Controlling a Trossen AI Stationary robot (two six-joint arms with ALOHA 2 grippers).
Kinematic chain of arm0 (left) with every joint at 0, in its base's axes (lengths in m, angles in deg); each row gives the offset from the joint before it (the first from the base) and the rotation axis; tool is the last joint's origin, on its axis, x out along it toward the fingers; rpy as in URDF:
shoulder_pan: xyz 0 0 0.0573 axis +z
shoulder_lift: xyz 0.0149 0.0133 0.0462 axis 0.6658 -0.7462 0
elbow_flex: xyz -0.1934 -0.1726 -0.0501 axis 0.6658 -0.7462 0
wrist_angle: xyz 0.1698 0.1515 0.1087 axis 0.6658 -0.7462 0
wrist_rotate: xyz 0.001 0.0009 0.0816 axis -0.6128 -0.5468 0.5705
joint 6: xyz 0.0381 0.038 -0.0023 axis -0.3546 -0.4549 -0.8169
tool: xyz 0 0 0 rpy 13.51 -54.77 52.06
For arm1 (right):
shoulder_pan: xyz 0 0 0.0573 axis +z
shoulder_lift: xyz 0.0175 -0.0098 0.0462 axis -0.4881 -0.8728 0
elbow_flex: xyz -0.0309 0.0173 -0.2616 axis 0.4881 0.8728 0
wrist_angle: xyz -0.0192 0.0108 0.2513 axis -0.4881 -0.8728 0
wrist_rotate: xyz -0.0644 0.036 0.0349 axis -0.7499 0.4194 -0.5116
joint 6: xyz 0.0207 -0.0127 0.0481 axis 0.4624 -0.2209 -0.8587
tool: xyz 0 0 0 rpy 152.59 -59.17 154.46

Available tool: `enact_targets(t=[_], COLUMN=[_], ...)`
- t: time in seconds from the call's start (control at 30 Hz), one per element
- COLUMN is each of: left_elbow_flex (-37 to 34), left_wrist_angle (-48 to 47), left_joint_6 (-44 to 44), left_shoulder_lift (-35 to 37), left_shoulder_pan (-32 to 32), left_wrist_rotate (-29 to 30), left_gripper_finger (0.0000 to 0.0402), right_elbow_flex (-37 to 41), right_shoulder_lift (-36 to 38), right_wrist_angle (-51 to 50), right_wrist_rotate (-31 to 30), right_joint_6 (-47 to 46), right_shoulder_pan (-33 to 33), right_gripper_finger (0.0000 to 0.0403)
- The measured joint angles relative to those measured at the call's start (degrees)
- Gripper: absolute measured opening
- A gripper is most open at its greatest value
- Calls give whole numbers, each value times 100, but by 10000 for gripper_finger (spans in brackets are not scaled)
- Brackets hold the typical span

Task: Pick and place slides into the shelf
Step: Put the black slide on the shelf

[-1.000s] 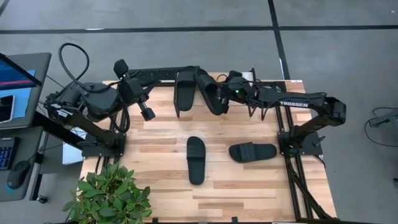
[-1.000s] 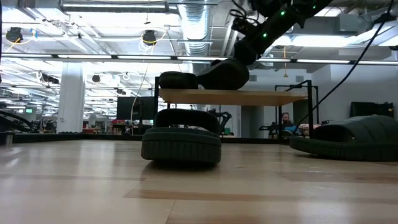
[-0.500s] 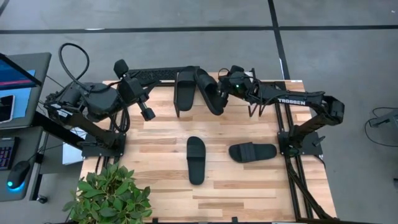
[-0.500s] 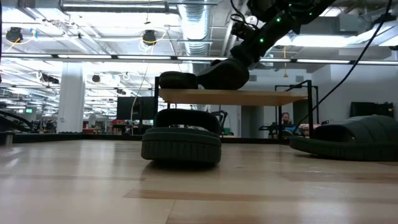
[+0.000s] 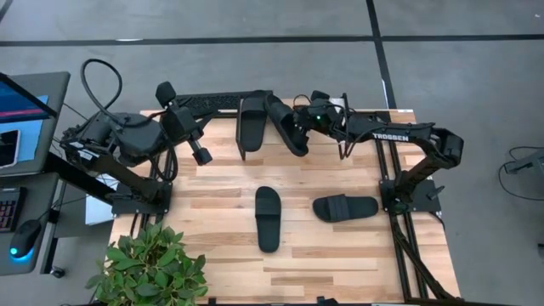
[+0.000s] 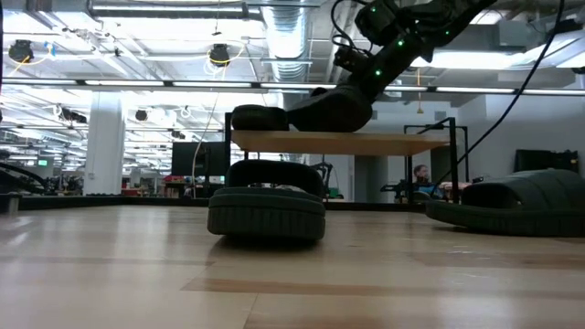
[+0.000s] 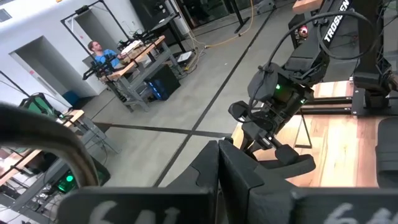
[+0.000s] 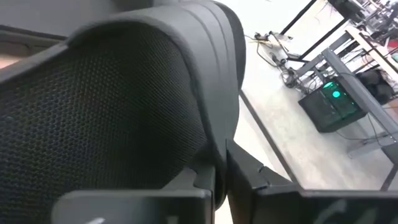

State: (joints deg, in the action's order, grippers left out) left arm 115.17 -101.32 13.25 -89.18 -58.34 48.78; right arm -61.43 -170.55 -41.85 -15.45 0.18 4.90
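Note:
Two black slides lie side by side on the shelf (image 6: 338, 142) at the table's far edge: a left one (image 5: 252, 123) and a right one (image 5: 286, 124), which lies slanted. My right gripper (image 5: 299, 119) is shut and stands at the right slide's right side; in the right wrist view that slide's strap (image 8: 124, 99) fills the left and middle of the picture. Two more slides rest sole down on the tabletop, one in the middle (image 5: 268, 218) and one to its right (image 5: 345, 206). My left gripper (image 5: 202, 156) hangs shut above the table's far left, holding nothing. My right gripper's shut fingertips (image 8: 208, 177) stand against the edge of the strap (image 8: 214, 146) of the right slide on the shelf. They come from the table's right, slanting down. The slide lies with its sole on the shelf top (image 6: 329, 111).
A potted plant (image 5: 153, 268) stands at the table's near left corner. A desk with a monitor and a mouse (image 5: 25, 234) stands left of the table. Bare wood lies near the front edge (image 5: 340, 263). A person (image 6: 419, 175) sits far behind the table.
My right gripper has shut, moved toward the table's far edge and come down against the right slide on the shelf. That slide has shifted a little toward the left slide.

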Motion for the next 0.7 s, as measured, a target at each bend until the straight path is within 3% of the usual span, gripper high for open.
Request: enact_targets(t=[0.43,0.7], left_elbow_flex=[0,0], left_wrist_angle=[-191,-187], left_joint_6=[128,128], left_shoulder_lift=[0,0], left_shoulder_pan=[0,0], left_wrist_rotate=[6,8], left_gripper_finger=[0,0], right_elbow_flex=[-138,-170], right_shoulder_lift=[44,44], right_wrist_angle=[-102,-108], right_wrist_rotate=[-140,-710], right_joint_6=[-44,-86], right_shoulder_pan=[178,338], right_gripper_finger=[4,2])
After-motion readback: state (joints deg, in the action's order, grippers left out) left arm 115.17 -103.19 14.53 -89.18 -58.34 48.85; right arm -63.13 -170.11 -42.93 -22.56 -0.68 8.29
